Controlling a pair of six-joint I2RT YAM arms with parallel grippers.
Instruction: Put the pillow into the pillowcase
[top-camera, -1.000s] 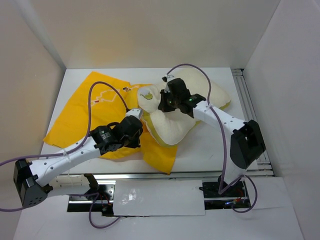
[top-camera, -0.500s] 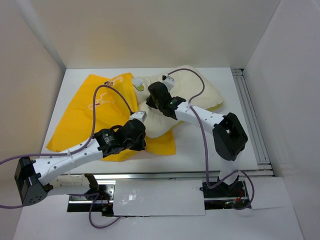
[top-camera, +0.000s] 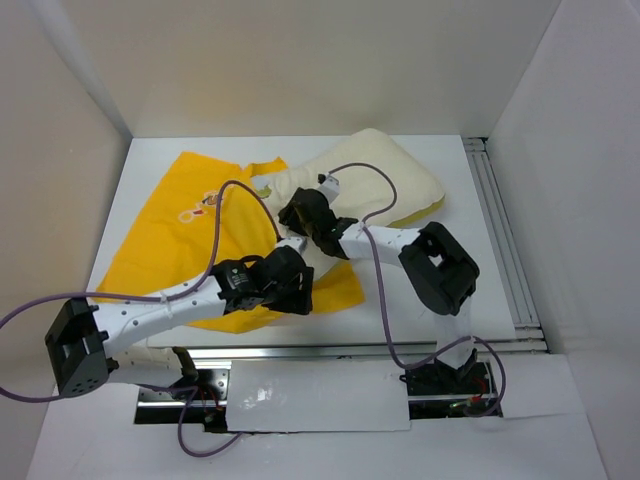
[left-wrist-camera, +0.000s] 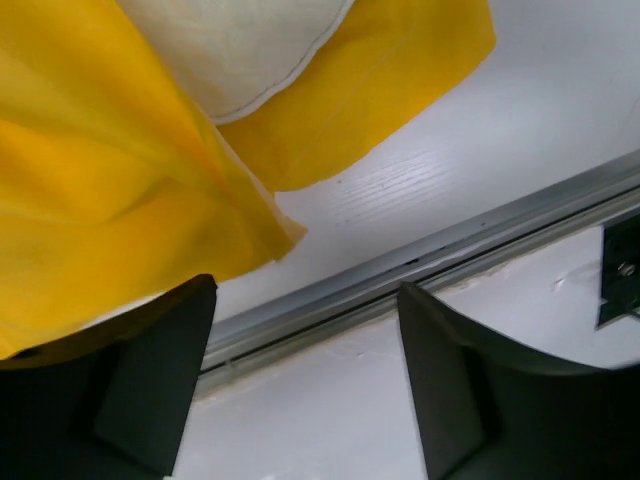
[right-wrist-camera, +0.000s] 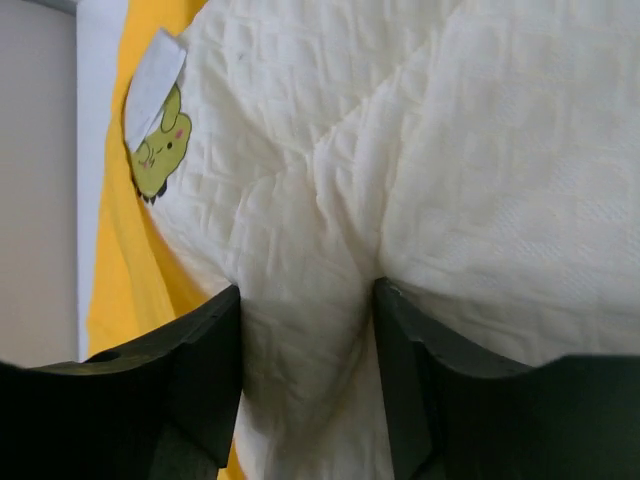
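Note:
The cream-white pillow (top-camera: 395, 180) lies at the back right of the table, its near-left part resting on the yellow pillowcase (top-camera: 170, 240), which spreads out flat to the left. My right gripper (top-camera: 295, 212) sits on the pillow's left end. In the right wrist view its jaws (right-wrist-camera: 308, 300) stand apart, with a bunched fold of pillow (right-wrist-camera: 480, 150) between them and yellow pillowcase (right-wrist-camera: 120, 260) at the left. My left gripper (top-camera: 300, 290) is at the pillowcase's near edge. It is open (left-wrist-camera: 305, 370) with only bare table between its fingers, and pillowcase fabric (left-wrist-camera: 90, 170) hangs by the left finger.
A metal rail (top-camera: 350, 350) runs along the table's near edge, close under the left gripper (left-wrist-camera: 420, 260). Another rail (top-camera: 500, 230) lines the right side. White walls enclose the table on three sides. Purple cables loop above both arms.
The right gripper carried the pillow's end leftward onto the pillowcase, and its jaws have parted. The left gripper moved right along the near edge and let go of the fabric.

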